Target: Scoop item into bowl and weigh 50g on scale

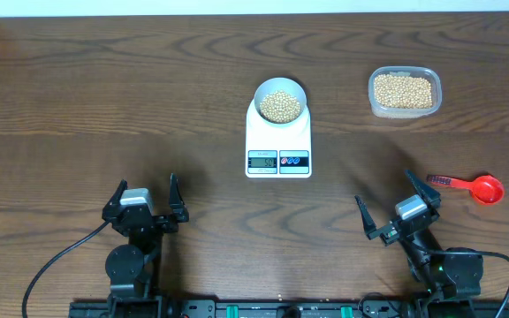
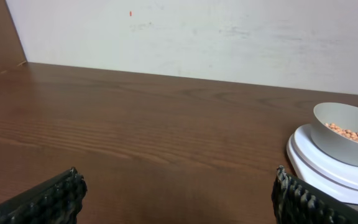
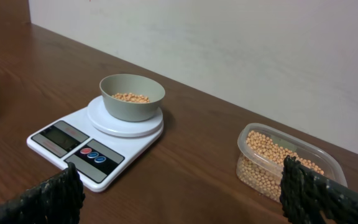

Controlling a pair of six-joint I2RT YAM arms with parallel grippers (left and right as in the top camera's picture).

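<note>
Looking down, you see the bowl (image 1: 261,92) sitting on the scale (image 1: 277,141), partly filled with beans (image 1: 280,107). A clear tub (image 1: 404,70) to its right holds more beans. A red scoop (image 1: 480,188) lies on the tabletop (image 1: 104,88) near your right gripper (image 1: 383,190). Your left gripper (image 1: 146,190) and the right one both rest with fingers apart, holding nothing.

A: What lay ahead of the left gripper (image 2: 179,202)?

B: Brown wooden table (image 2: 135,124), then a white wall (image 2: 216,31) at its far edge.

A: And the fingers (image 2: 55,198)?

B: Spread wide apart, holding nothing. Only their black ribbed tips showed.

A: Anything near them?

B: Just beyond the right-side finger stood the scale (image 2: 328,171), with the bowl (image 2: 344,140) on its platform and a shallow layer of beans (image 2: 352,134) inside.
</note>
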